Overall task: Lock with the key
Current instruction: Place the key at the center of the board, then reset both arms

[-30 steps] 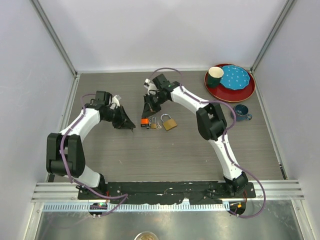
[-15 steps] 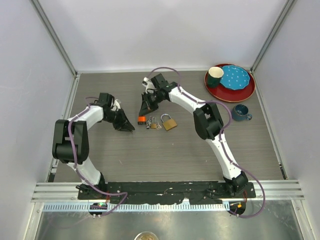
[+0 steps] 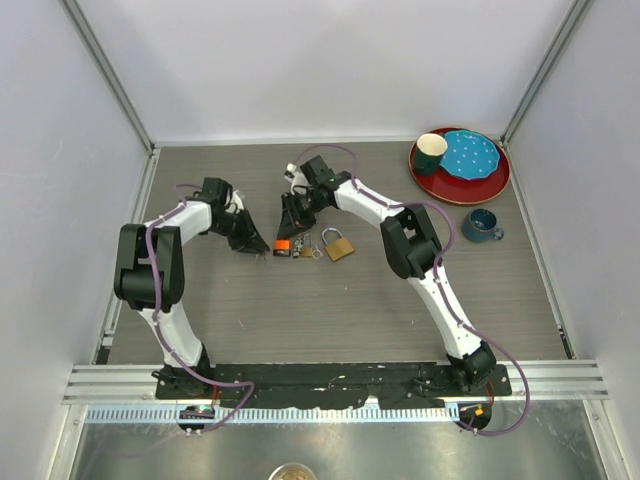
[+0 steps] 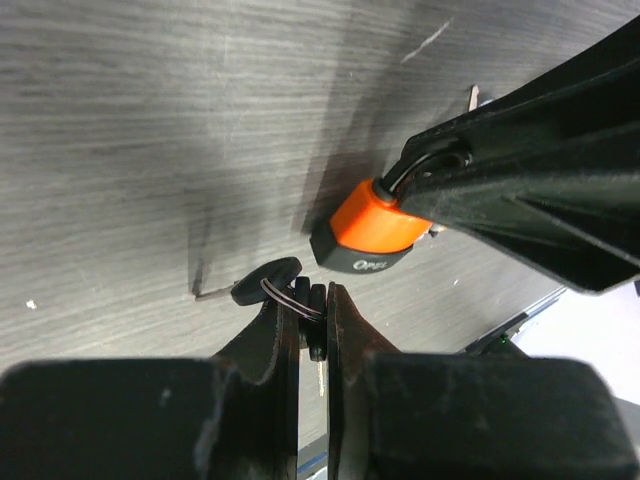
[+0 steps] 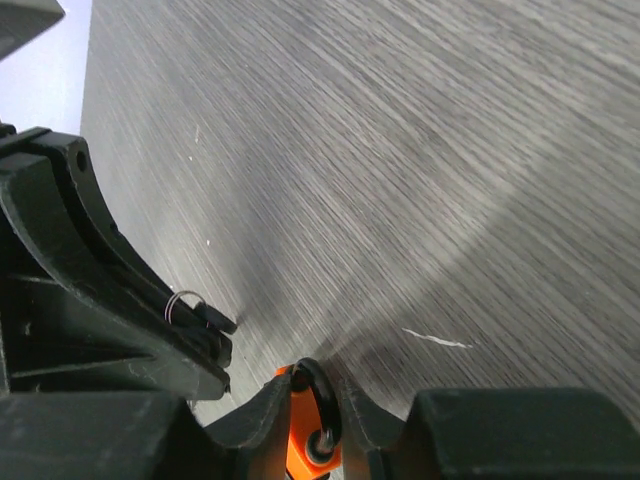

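Two white arms, black joints, looping purple cables.

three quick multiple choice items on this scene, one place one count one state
1. The brass padlock lies: A on the table, right of the orange padlock B on top of it C under it
2. Padlocks in view: A one B two C four
3. The left tool is: A wide open B shut on a key C shut on the brass padlock
Answers: 1 A, top view shows them side by side; 2 C, two brass, one orange, one dark; 3 B, its wrist view shows it pinching the key.
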### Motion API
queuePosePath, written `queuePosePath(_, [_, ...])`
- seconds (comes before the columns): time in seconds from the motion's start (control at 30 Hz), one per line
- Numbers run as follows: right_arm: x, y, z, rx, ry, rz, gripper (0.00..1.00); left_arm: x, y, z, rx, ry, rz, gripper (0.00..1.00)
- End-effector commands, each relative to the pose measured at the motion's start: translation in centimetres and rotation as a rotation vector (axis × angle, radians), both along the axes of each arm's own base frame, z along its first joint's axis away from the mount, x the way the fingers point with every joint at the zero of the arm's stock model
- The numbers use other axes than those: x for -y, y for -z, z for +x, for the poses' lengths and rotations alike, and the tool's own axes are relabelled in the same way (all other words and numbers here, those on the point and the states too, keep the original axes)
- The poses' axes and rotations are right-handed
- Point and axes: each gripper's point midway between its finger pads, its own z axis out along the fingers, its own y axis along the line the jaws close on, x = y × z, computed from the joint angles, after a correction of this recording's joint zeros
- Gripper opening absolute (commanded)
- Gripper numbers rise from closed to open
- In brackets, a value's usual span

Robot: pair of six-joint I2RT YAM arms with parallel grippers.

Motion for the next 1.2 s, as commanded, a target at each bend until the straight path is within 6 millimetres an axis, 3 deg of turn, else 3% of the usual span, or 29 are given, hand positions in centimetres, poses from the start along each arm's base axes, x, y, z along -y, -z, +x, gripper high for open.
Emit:
queuePosePath(0.0, [-0.3,-1.5,0.3,0.068,-0.012,0.013,0.34,0.3,-0.2,2.3,0.076,0.021,0.009,0.09])
queuePosePath(0.23, [0.4,-2.9,1.6,0.146,0.023,-0.033,0.53,1.1,-0.4,4.7,0.123,0.015,-0.013,0.15])
queuePosePath(0.27, [0.4,-3.2,1.8,0.158,0.031,-0.035,0.61,1.2,-0.4,4.9,0.125,0.020,-0.018,0.15])
queuePosePath(0.5, [-0.5,-6.9,2.7,0.205,0.066,0.043,0.66,1.6,-0.2,5.9,0.154,0.027,-0.012,0.21])
queuePosePath(0.7, [-0.5,-9.9,3.0,0.237,0.094,0.083,0.67,2.0,-0.3,5.3,0.167,0.055,-0.017,0.42])
queuePosePath(0.93, [-0.2,-15.2,2.8,0.304,0.113,0.145,0.69,2.2,-4.4,5.5,0.295,0.046,-0.029,0.62])
queuePosePath(1.03, [0.0,-17.8,2.5,0.339,0.123,0.175,0.69,2.2,-7.2,5.5,0.374,0.032,-0.044,0.67])
queuePosePath(1.1, [0.6,-18.4,2.3,0.347,0.139,0.173,0.70,2.1,-9.6,5.3,0.435,0.023,-0.047,0.71])
queuePosePath(1.13, [0.8,-20.2,2.0,0.377,0.145,0.195,0.71,1.7,-10.1,5.2,0.453,0.012,-0.028,0.74])
queuePosePath(1.17, [1.3,-20.9,2.2,0.398,0.169,0.187,0.71,1.4,-12.3,4.9,0.514,-0.002,-0.016,0.75])
